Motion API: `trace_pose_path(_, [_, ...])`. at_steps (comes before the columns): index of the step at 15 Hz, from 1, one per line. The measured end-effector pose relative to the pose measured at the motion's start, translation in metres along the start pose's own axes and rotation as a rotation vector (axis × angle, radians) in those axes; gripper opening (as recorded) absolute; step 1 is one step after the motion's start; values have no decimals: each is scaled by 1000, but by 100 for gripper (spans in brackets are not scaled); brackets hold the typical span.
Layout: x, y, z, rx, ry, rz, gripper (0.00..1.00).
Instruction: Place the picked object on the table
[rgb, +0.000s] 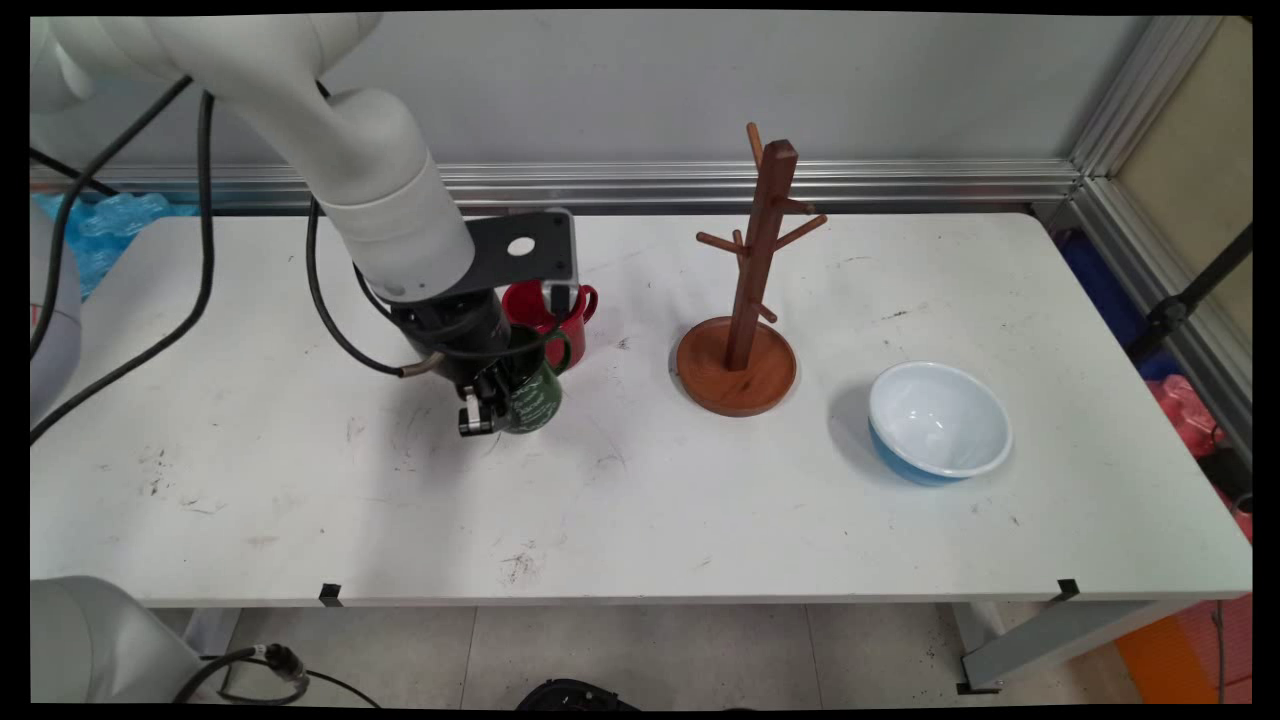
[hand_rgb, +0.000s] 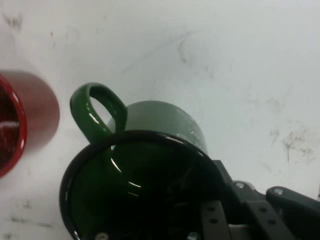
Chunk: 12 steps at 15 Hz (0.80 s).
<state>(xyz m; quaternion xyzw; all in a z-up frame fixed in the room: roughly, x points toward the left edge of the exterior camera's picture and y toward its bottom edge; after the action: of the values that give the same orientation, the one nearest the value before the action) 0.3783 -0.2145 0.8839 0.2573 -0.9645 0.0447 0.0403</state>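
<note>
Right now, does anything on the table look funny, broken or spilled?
Nothing is broken or spilled. Nothing looks odd either: the green mug is upright, with the gripper at its rim. The red mug sits behind it, and the wooden mug tree and blue bowl stand normally.

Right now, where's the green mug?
In the main view the green mug is held left of centre over the table, in the claw, just in front of the red mug and left of the wooden mug tree.
</note>
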Motion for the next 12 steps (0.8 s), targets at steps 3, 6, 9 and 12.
trace_pose_path(3, [-2,4,7,9,-45,-20,0])
trace_pose_path(6, [-2,7,13,10,-71,-24,0])
trace_pose_path(9, [-2,11,17,6,-89,-15,0])
trace_pose_path(12, [-3,14,22,4,-102,5,0])
